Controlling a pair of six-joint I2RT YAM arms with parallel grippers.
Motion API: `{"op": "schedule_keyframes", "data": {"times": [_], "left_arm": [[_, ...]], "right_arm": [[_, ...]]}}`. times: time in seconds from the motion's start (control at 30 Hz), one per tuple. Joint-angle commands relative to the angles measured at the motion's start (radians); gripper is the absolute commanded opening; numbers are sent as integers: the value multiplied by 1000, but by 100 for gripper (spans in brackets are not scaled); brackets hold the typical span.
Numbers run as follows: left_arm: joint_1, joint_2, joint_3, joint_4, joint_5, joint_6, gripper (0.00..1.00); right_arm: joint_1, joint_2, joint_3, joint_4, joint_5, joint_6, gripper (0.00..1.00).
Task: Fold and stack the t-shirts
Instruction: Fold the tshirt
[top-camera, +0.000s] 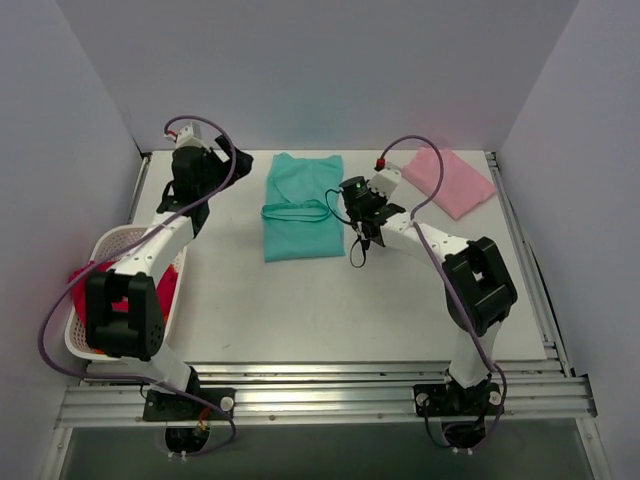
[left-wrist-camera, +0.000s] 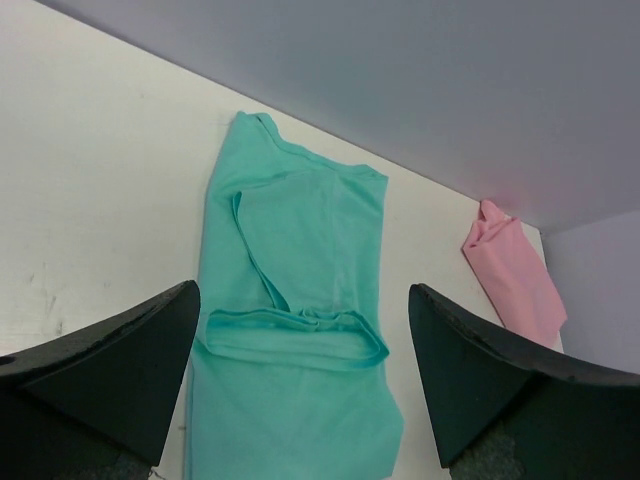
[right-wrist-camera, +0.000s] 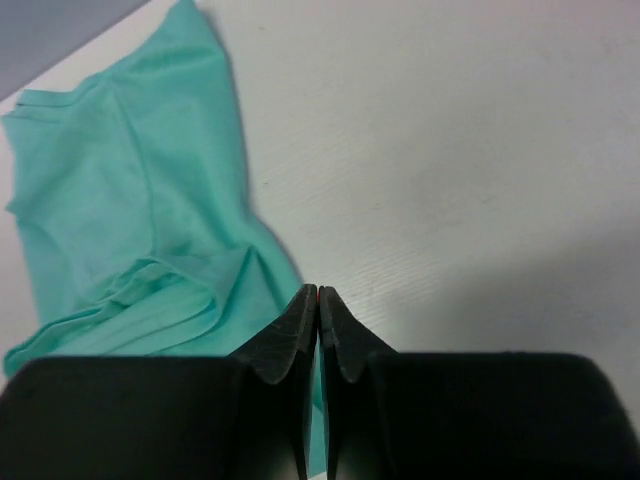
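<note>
The teal-green t-shirt (top-camera: 302, 205) lies partly folded into a long strip at the middle back of the table, a sleeve hem looped across it; it also shows in the left wrist view (left-wrist-camera: 300, 300) and the right wrist view (right-wrist-camera: 120, 200). The pale pink t-shirt (top-camera: 450, 181) lies folded at the back right (left-wrist-camera: 515, 272). My right gripper (top-camera: 358, 208) is at the teal shirt's right edge, jaws pressed together (right-wrist-camera: 318, 298) with teal fabric showing between the fingers. My left gripper (top-camera: 192, 200) is open and empty (left-wrist-camera: 300, 320), left of the teal shirt and apart from it.
A white lattice basket (top-camera: 100, 250) holding red cloth stands at the table's left edge by the left arm. Grey walls close in the back and both sides. A metal rail (top-camera: 320, 385) runs along the near edge.
</note>
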Motion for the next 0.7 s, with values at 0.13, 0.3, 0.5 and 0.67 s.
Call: {"op": "schedule_keyframes", "data": {"times": [0.13,0.3,0.5,0.67], "left_arm": [[-12,-34,-209,120,27,-15,95],[-10,-29,-240,138,41,-15,95],[-7,-14,-231,140,50,2,95],[-3,3,-231,158,68,4,95]], "right_arm": [[131,69,137,45,-26,-4,0],[183,216,264,5,-46,7,0],[182,335,333,-18,-77,24,0],[155,402,381,-24,-97,19,0]]}}
